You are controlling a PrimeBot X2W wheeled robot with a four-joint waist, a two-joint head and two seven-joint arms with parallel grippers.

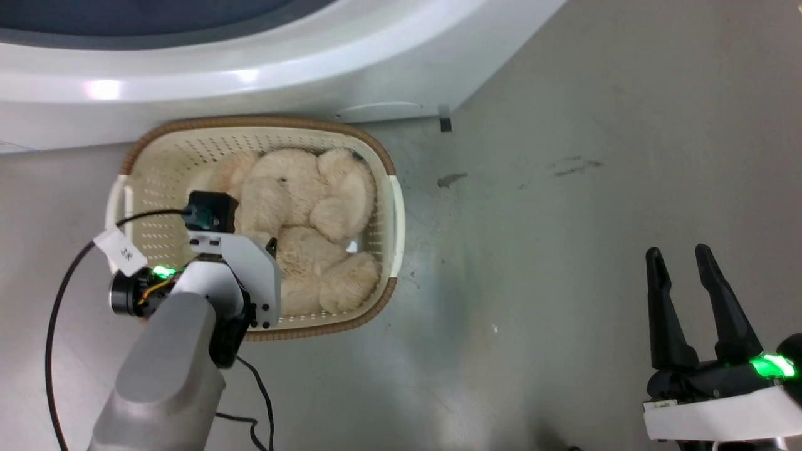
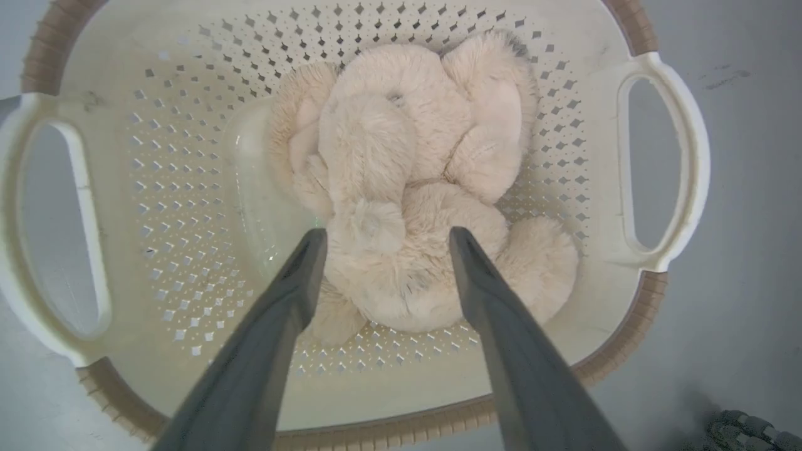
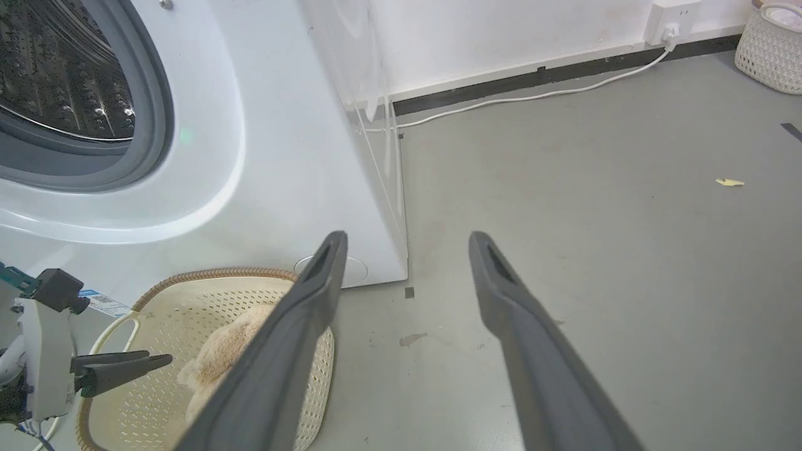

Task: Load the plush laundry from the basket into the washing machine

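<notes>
The cream basket (image 1: 258, 121) sits on the floor against the foot of the white washing machine (image 1: 250, 69). The fluffy beige plush laundry (image 1: 307, 210) lies curled inside it, toward its right half. My left gripper (image 2: 382, 238) hangs open just above the plush (image 2: 401, 181), one finger on either side of its lower body, over the basket. Far to the right, my right gripper (image 1: 680, 254) is open and empty over bare floor. In the right wrist view, the machine's porthole shows its steel drum (image 3: 56, 62), with no door across it.
Grey floor (image 1: 564, 250) spreads to the right of the basket. A white power cord (image 3: 532, 97) runs along the wall to a socket (image 3: 673, 15). A white woven basket (image 3: 770, 50) stands far off. A black cable (image 1: 62, 294) loops from my left wrist.
</notes>
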